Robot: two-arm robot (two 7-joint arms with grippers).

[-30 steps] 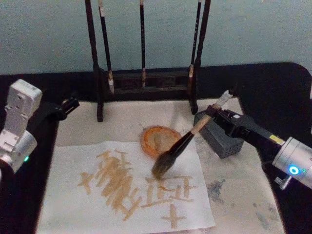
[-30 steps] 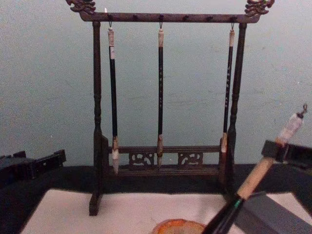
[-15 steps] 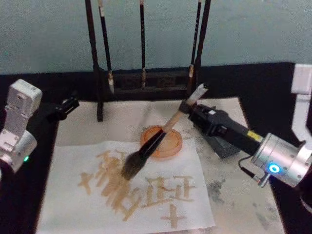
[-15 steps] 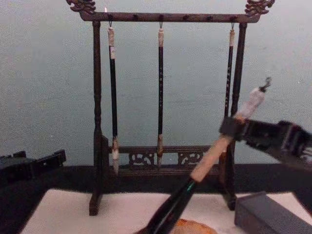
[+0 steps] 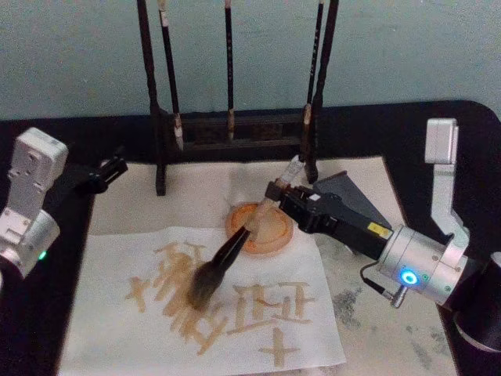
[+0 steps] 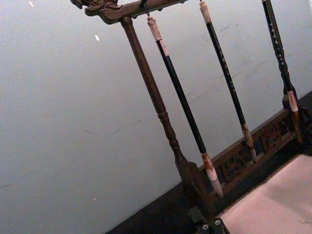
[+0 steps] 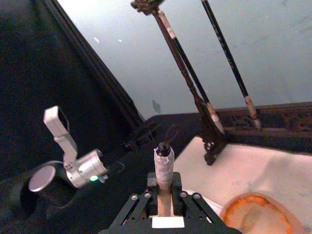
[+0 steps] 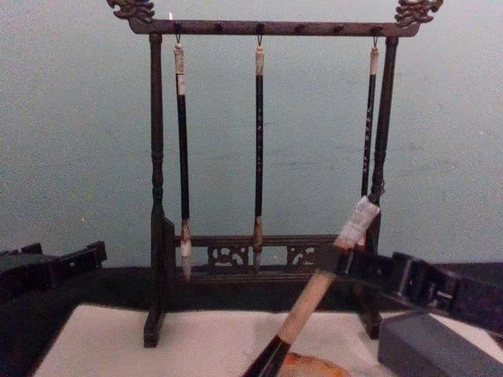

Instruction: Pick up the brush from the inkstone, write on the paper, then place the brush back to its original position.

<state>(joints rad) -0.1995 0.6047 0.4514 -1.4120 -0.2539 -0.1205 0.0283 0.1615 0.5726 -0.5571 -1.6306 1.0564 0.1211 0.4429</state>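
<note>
Operator, your left gripper [image 5: 115, 166] hangs idle over the black tabletop [image 5: 47, 133], just off the far left corner of the cream felt mat [image 5: 141, 200]. It is fully open. Next comes the paper [image 5: 109, 337], a white sheet lying flat on the near half of the mat and marked with ochre strokes [image 5: 184, 294]. Behind it, at the mat's far edge, stands the dark wooden brush rack [image 5: 258, 125], with three thin brushes [image 8: 258, 141] hanging from its top bar.

The brush [image 5: 233, 249] slants across the middle. Its grey-brown tuft is down among the strokes on the paper, apparently touching it. Its black ferrule and tan handle rise to the right and away from you, crossing above the left rim of the orange dish [image 5: 274, 233]. That shallow round dish sits at the paper's far edge and holds a pale, greyish film.

Your right gripper [image 5: 275, 193] is clamped narrow on the handle just below its whitish end, above the dish's far rim, so gripper and brush cover part of the dish. Behind the gripper a dark grey block [image 5: 351, 194] rests on the mat, its near side hidden by the arm. Grey smudges [image 5: 348, 304] stain the mat right of the paper.
</note>
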